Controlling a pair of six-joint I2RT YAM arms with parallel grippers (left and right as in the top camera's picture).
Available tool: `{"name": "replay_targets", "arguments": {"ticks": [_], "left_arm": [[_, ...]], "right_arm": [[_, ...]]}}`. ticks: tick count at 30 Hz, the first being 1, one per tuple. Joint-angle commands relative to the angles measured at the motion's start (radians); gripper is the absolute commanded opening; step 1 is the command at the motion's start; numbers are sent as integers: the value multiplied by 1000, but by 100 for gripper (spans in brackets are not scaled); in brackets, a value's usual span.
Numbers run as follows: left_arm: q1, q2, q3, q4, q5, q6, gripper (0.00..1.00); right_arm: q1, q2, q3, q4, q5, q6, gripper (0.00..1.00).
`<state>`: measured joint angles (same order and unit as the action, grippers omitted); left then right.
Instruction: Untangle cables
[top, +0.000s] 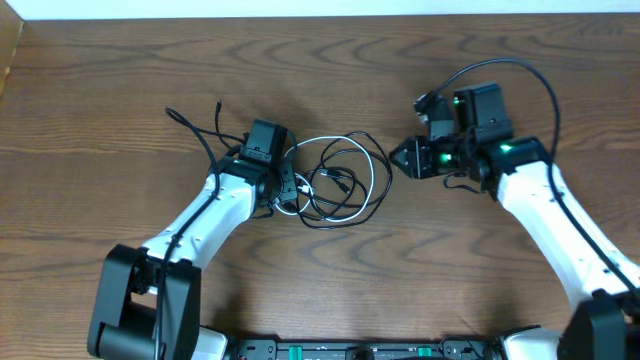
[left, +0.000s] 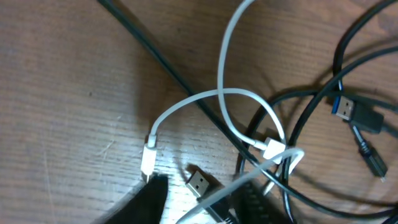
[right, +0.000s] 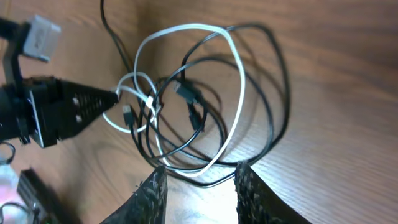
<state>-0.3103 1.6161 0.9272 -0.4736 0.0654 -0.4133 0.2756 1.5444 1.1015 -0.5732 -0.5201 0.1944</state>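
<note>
The white cable (right: 241, 93) and the black cable (right: 286, 93) are found together in one tangle of overlapping loops, laid flat on the wooden counter (top: 120, 70). The left gripper (top: 288, 195) is set at the tangle's left edge. The right gripper (top: 398, 157) is held just beside the tangle's right edge, apart from it.

From overhead only the layout is given: the tangle is seen between the two arms, and its plugs are too small to be told apart.

The left wrist view shows those plugs close up. A white plug (left: 148, 158) is seen on the counter at the tangle's edge, and a silver USB plug (left: 199, 183) lies just beside it, near the dark fingertips. A blue-tongued USB plug (left: 351, 112) on black cord is seen at the tangle's opposite side. White cord is crossed over itself in a small loop among the black loops. A white strand is seen running down between the left jaws, but whether they are clenched on it cannot be told.

Only in the right wrist view is the whole tangle taken in at once. There the left gripper's tip is met by the small white loop on the tangle's side facing the left arm. The right jaws are seen released, spread apart with nothing gripped between them.
</note>
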Motion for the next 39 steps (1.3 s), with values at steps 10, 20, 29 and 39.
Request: {"name": "replay_targets", "arguments": {"ticks": [10, 20, 29, 39], "left_arm": [[37, -208, 165, 105, 371, 1, 7], [39, -483, 180, 297, 450, -67, 8], [39, -491, 180, 400, 452, -183, 8], [39, -491, 180, 523, 538, -285, 8]], "right_arm": [[42, 100, -3, 39, -5, 0, 32], [65, 117, -3, 135, -97, -2, 41], [102, 117, -3, 261, -360, -56, 57], [121, 117, -3, 339, -367, -80, 60]]}}
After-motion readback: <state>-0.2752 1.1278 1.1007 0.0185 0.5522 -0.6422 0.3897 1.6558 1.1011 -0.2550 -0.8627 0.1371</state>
